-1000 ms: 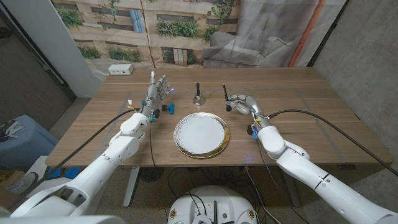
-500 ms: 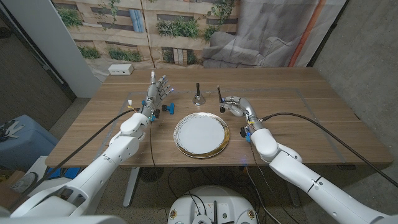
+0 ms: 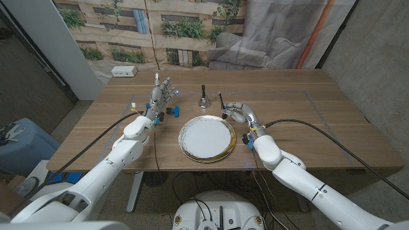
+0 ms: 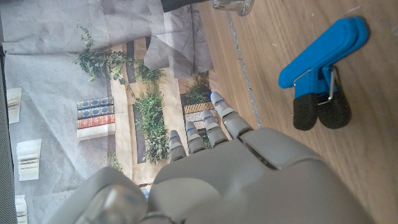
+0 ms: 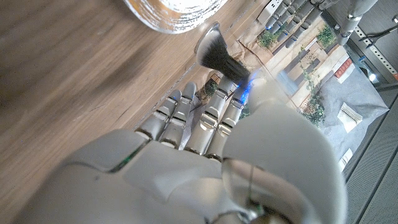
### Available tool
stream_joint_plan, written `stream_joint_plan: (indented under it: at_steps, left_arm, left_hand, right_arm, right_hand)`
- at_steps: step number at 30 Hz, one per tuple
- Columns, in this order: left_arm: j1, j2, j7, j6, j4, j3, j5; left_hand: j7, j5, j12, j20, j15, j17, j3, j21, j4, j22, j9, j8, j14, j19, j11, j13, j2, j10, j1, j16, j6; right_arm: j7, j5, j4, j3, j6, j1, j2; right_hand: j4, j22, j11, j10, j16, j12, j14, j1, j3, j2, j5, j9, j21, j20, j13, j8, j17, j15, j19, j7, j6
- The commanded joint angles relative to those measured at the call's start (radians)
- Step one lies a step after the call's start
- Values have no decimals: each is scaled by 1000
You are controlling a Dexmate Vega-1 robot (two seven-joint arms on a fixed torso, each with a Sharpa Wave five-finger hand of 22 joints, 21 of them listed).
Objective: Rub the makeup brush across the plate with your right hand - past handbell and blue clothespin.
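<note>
A white plate (image 3: 206, 138) with a gold rim lies at the table's middle. Behind it stands a small handbell (image 3: 203, 99) with a dark handle, its base (image 4: 231, 5) also in the left wrist view. A blue clothespin (image 3: 172, 111) (image 4: 323, 56) lies left of the plate. My right hand (image 3: 237, 112) grips the makeup brush (image 3: 222, 101) just off the plate's far right rim, the dark handle slanting up. In the right wrist view the brush's bristles (image 5: 214, 53) hang close to the plate's rim (image 5: 174, 12). My left hand (image 3: 161, 96) stands with fingers spread beside the clothespin, holding nothing.
A white box (image 3: 124, 71) sits at the table's far left corner. Black cables run from both arms over the table's front edge. Bare wood stretches right of my right arm and along the far side.
My right hand has carried the brush leftward, from right of the handbell to the plate's far right rim. The left hand, plate, bell and clothespin have stayed put.
</note>
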Motion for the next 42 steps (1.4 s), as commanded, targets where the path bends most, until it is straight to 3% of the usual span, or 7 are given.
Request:
stream_joint_plan:
  at_steps: [1, 17, 33, 42]
  left_arm:
    - [0, 0, 0, 0, 0, 0, 0]
    - [0, 0, 0, 0, 1, 0, 0]
    - [-1, 0, 0, 0, 1, 0, 0]
    - [-1, -1, 0, 0, 1, 0, 0]
  left_hand:
    - [-10, 3, 7, 1, -13, 2, -2, 4, 7, 5, 2, 4, 6, 7, -12, 3, 15, 0, -1, 3, -1]
    - [-10, 3, 7, 1, -14, 2, -2, 4, 7, 5, 2, 4, 7, 7, -11, 3, 15, -2, -1, 3, -1]
    - [-10, 3, 7, 1, -13, 2, -2, 4, 7, 5, 2, 3, 7, 7, -11, 3, 15, -1, -1, 3, -1]
    - [-10, 3, 7, 0, -14, 2, -2, 5, 7, 5, 2, 3, 6, 8, -12, 3, 15, -1, -1, 3, -2]
  right_arm:
    - [-5, 9, 1, -18, 5, -17, 14]
    - [-12, 5, 37, -51, 34, -23, 47]
    - [-11, -17, 130, -87, 92, 19, 99]
    - [-7, -27, 147, -93, 110, 29, 105]
  right_hand:
    - [1, 2, 2, -7, -5, -4, -18, 17, -7, 0, 4, 5, -6, -18, 4, -7, 2, -145, -16, 0, -6]
    - [4, 1, 2, -9, -7, -3, -29, 23, -13, 6, 4, 7, -5, -26, 3, -15, 1, -147, -25, 1, -5]
    - [3, 1, 2, -8, -7, -2, -33, 30, -16, 9, 5, 7, -5, -31, 3, -19, 0, -147, -29, 1, -1]
    - [4, 1, 2, -8, -7, -2, -35, 32, -19, 10, 5, 8, -5, -31, 3, -21, -1, -147, -34, 1, 1]
